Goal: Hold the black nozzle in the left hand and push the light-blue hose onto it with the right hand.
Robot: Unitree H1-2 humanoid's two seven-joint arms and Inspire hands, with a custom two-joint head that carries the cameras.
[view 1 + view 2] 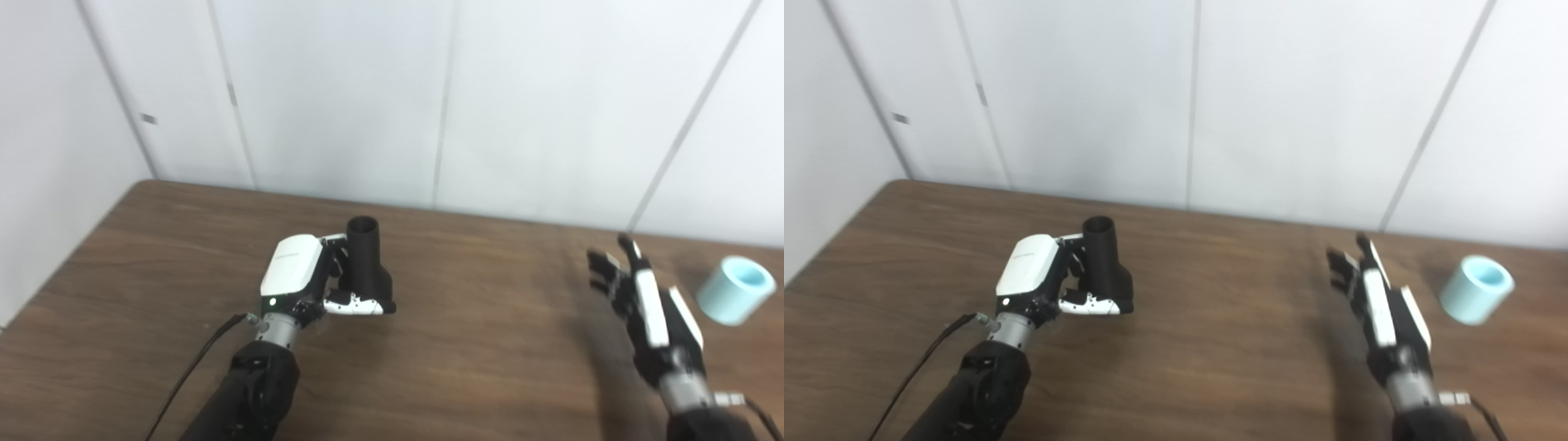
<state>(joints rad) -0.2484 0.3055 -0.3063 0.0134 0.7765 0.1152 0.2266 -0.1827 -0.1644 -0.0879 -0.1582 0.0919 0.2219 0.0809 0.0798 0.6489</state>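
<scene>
The black nozzle [368, 260] is held upright over the brown table [478, 343], its open tube end pointing up. My left hand [306, 275] is around its wider base, fingers and thumb closed on it. The light-blue hose piece [735, 290], a short tube, stands upright at the table's right with its open end up. My right hand [643, 300] is open with fingers straight, held above the table just left of the hose, apart from it. Both also show in the right eye view: nozzle [1105, 260], hose [1477, 289].
White wall panels [392, 98] rise behind the table's far edge. A black cable [196, 361] trails from my left wrist toward the front edge. Bare tabletop lies between the two hands.
</scene>
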